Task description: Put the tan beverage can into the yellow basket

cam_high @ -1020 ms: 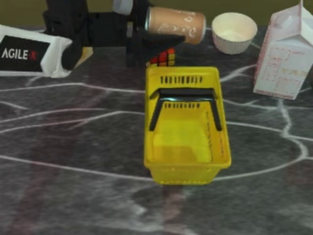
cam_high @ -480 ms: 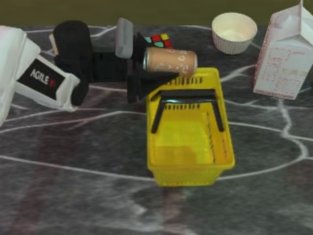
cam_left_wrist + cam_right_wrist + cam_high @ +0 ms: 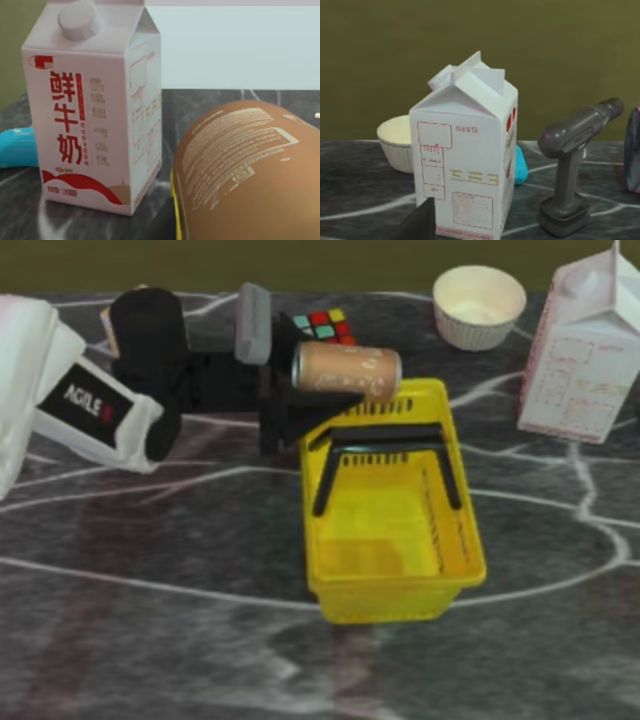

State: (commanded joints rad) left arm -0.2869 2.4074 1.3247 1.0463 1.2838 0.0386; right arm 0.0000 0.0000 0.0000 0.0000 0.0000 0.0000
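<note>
Left pincer (image 3: 300, 390) is gripping the tan beverage can (image 3: 347, 371) sideways, just over the yellow basket (image 3: 400, 585) far rim; can looks light, smooth, dentable, so mid-body hold suits.

A milk carton (image 3: 583, 345), white bowl (image 3: 479, 305), colourful cube (image 3: 322, 325) and grey drill (image 3: 574, 165).

black handles (image 3: 385, 455) bar the yellow basket (image 3: 395, 585) rear; its front lies open.
</note>
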